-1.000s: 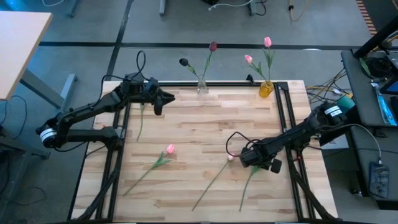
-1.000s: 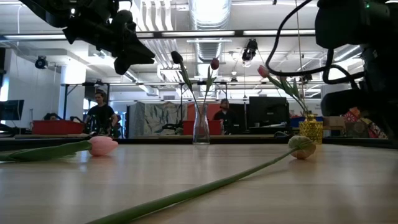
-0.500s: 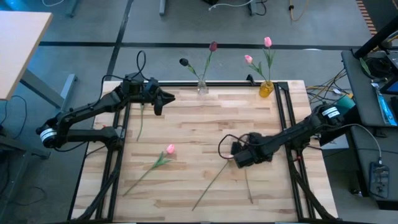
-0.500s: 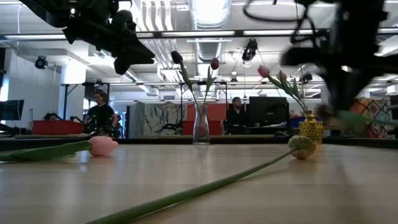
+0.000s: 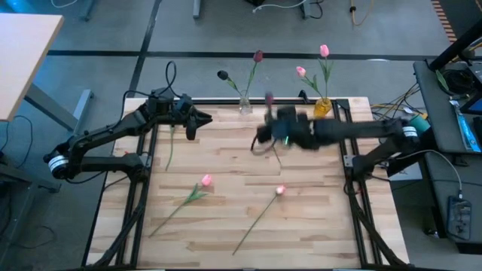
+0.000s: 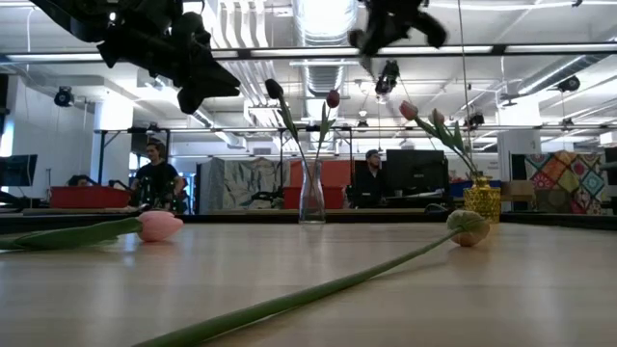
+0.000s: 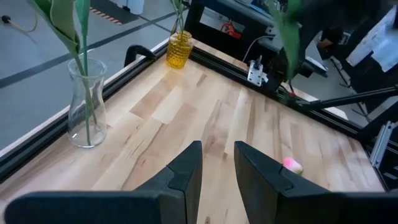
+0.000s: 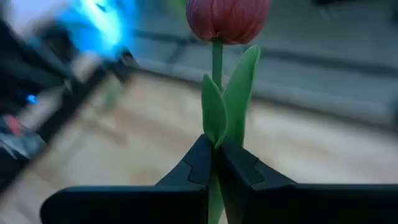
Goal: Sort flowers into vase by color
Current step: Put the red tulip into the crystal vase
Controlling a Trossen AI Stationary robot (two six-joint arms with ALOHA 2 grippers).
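From above, we see the right pincer (image 5: 273, 134) over the table's (image 5: 226, 226) far middle, near the clear vase (image 5: 245, 105); two pink tulips (image 5: 205, 181) lie nearer. At table height, the left pincer (image 6: 198, 92) hangs high, far left. Our left wrist view shows its fingers (image 7: 186, 168) slightly apart, empty. Our right wrist view shows fingers (image 8: 202, 165) clamped on a maroon tulip (image 8: 227, 18) stem.
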